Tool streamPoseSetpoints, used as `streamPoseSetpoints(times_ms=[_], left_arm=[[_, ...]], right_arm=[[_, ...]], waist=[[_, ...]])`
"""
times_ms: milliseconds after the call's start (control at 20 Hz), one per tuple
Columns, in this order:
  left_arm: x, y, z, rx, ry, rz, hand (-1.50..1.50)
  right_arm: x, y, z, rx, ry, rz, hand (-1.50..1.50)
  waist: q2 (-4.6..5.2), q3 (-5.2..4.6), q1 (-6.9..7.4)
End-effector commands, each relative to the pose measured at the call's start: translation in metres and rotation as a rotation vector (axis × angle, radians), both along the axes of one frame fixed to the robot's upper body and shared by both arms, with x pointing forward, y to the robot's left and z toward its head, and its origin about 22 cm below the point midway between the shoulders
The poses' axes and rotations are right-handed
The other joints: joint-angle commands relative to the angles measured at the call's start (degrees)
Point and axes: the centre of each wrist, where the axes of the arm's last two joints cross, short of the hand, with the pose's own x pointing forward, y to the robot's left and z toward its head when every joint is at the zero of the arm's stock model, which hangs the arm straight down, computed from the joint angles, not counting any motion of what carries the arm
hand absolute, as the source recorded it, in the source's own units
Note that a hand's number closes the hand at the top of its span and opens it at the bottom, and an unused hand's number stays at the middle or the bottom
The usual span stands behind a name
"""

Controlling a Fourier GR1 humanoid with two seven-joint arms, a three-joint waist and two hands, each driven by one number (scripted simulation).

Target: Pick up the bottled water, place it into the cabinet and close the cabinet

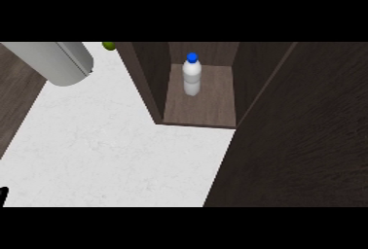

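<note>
The dark cabinet door (pixel 302 146) stands open so the bottled water (pixel 192 75) rests upright inside the cabinet (pixel 201 109); I cannot tell either hand's state.

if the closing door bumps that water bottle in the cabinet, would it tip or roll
Probably tips easily: the bottled water stands upright, tall and narrow, on the cabinet floor. Once down, its round body would likely roll. It stands well back from the front edge, so a bump seems unlikely.

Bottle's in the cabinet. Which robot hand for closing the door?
Probably right: the open door stands on the right of the cabinet, bottle upright inside. The left robot hand is a sliver at the far left edge; right one unseen.
</note>
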Motion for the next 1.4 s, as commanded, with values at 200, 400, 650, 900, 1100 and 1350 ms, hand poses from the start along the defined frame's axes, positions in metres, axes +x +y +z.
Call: streamPoseSetpoints(times_ms=[200,400,650,900,1100,1350], left_arm=[[-0.018,0.022,0.008,-0.018,0.003,-0.019,-1.50],[-0.027,0.038,0.014,-0.019,-0.007,-0.017,-1.50],[-0.044,0.043,0.003,-0.025,0.002,0.012,-1.50],[-0.045,0.071,0.011,-0.028,-0.007,0.028,-1.50],[-0.047,0.077,0.020,-0.025,-0.020,0.008,-1.50],[-0.069,0.090,0.018,-0.033,-0.020,0.026,-1.50]], right_arm=[[0.021,0.062,0.020,0.185,0.028,0.118,1.50],[0.054,0.083,0.021,0.185,0.063,0.105,1.50],[0.100,0.097,0.031,0.242,0.110,0.065,1.50],[0.146,0.093,0.057,0.326,0.129,0.062,1.50],[0.189,0.086,0.065,0.314,0.125,0.077,1.50],[0.236,0.067,0.074,0.289,0.155,0.072,1.50]], waist=[[-0.43,-0.17,0.78],[-0.34,-0.04,-0.28],[-0.39,-0.01,-0.64],[-0.27,0.01,-1.34],[-0.26,0.04,-1.94],[-0.26,0.03,-1.34]])
